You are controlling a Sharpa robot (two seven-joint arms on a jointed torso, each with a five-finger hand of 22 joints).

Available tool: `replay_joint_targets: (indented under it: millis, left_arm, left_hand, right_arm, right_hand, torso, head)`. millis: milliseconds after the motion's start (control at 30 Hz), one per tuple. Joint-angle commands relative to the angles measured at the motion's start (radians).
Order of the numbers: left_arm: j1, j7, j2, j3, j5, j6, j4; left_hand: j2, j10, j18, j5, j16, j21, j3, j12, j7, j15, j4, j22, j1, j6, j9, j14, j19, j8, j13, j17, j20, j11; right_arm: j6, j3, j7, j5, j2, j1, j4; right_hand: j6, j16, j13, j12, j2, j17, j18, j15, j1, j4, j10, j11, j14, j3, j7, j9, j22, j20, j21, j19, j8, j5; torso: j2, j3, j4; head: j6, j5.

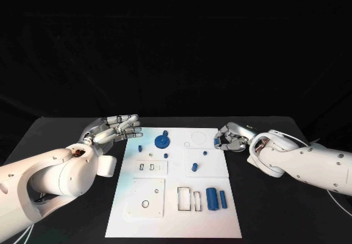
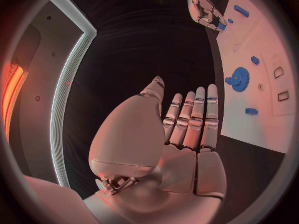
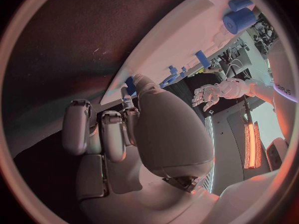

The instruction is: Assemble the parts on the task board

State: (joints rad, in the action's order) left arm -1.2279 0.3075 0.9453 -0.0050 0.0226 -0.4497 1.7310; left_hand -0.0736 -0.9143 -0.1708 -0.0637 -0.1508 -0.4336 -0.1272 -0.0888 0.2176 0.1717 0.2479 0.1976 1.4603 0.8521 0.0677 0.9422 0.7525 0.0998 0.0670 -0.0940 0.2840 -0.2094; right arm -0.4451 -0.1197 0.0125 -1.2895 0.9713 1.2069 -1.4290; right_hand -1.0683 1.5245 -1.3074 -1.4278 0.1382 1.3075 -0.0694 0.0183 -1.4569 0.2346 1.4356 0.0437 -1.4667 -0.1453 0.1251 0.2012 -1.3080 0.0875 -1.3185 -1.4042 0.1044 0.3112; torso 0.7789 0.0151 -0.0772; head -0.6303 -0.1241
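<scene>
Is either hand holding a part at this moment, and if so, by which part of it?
The left hand holds nothing; its fingers are extended. The right hand pinches a small blue part at the task board's edge; the place of hold cannot be told.

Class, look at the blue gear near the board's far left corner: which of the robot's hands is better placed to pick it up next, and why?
Probably the left hand: it hangs open beside the task board, nearer the blue gear. The right hand looks occupied, fingers curled around a small blue part.

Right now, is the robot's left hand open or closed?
Open. The left hand hovers beside the task board, fingers stretched out straight with nothing in them.
</scene>
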Motion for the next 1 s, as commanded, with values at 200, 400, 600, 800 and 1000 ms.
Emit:
replay_joint_targets:
  millis: [200,400,600,800,1000]
  left_arm:
    - [0.000,0.004,0.000,0.001,0.001,0.015,0.002]
    - [0.000,0.003,-0.001,0.001,0.001,0.015,0.001]
    - [0.000,0.003,-0.002,0.001,0.001,0.016,0.000]
    - [0.000,0.002,-0.003,0.001,0.001,0.016,-0.001]
    - [0.000,0.002,-0.003,0.001,0.001,0.016,-0.002]
  left_hand:
    - [0.005,0.000,-0.005,0.005,0.006,-0.004,0.000,0.004,0.041,0.000,-0.004,0.001,0.001,-0.001,-0.001,-0.004,-0.008,-0.004,-0.001,-0.001,0.001,-0.002]
    - [0.005,0.000,-0.005,0.005,0.006,-0.004,0.000,0.004,0.041,0.000,-0.004,0.001,0.001,-0.001,-0.001,-0.004,-0.008,-0.004,-0.001,-0.001,0.001,-0.002]
    - [0.005,0.000,-0.005,0.005,0.006,-0.004,0.000,0.004,0.041,0.000,-0.004,0.001,0.001,-0.001,-0.001,-0.004,-0.008,-0.004,-0.001,-0.001,0.001,-0.002]
    - [0.007,0.000,-0.005,0.005,0.007,-0.005,-0.001,0.004,0.041,0.000,-0.005,0.002,0.002,-0.001,-0.001,-0.004,-0.008,-0.004,0.000,-0.001,0.001,-0.002]
    - [0.007,0.000,-0.005,0.005,0.007,-0.005,-0.001,0.004,0.041,0.000,-0.005,0.002,0.002,-0.001,-0.001,-0.004,-0.009,-0.004,0.000,-0.001,0.001,-0.002]
  right_arm:
    - [0.004,0.000,0.013,-0.015,-0.003,-0.001,0.002]
    - [-0.006,0.000,0.020,-0.015,-0.004,-0.001,0.001]
    - [-0.020,0.000,0.016,-0.015,-0.005,-0.001,0.000]
    - [-0.046,0.000,0.004,-0.008,-0.004,-0.001,-0.006]
    - [-0.061,0.003,0.010,-0.003,-0.001,-0.001,-0.033]
  right_hand:
    - [-0.006,0.005,-0.108,-0.005,-0.010,0.178,0.006,0.005,0.000,0.000,0.009,0.001,-0.083,-0.004,0.000,0.001,-0.060,0.000,-0.007,-0.009,0.005,-0.005]
    - [-0.011,0.006,-0.112,-0.009,-0.011,0.182,0.007,0.007,0.008,0.003,0.013,-0.001,-0.084,-0.002,-0.002,0.002,-0.066,-0.002,-0.013,-0.013,0.007,-0.006]
    - [-0.042,0.016,-0.133,-0.030,-0.018,0.202,0.013,0.015,0.015,0.003,0.033,-0.012,-0.089,-0.001,-0.016,0.010,-0.088,-0.007,-0.038,-0.031,0.026,-0.006]
    - [-0.078,0.028,-0.178,-0.069,-0.029,0.224,0.020,0.030,0.021,-0.002,0.070,-0.028,-0.095,0.000,-0.037,0.021,-0.112,-0.021,-0.065,-0.049,0.050,-0.003]
    - [-0.084,0.032,-0.183,-0.074,-0.031,0.233,0.023,0.034,0.027,-0.001,0.074,-0.033,-0.097,0.002,-0.042,0.024,-0.121,-0.025,-0.076,-0.056,0.056,0.001]
  torso:
    - [0.000,-0.0002,0.0002]
    - [0.000,-0.0004,0.0004]
    - [0.000,-0.0010,0.0007]
    - [0.000,-0.0008,0.0004]
    - [-0.001,-0.0011,0.0001]
  head:
    - [-0.002,0.000]
    - [-0.003,0.000]
    - [-0.003,-0.001]
    - [-0.003,-0.001]
    - [-0.001,-0.003]
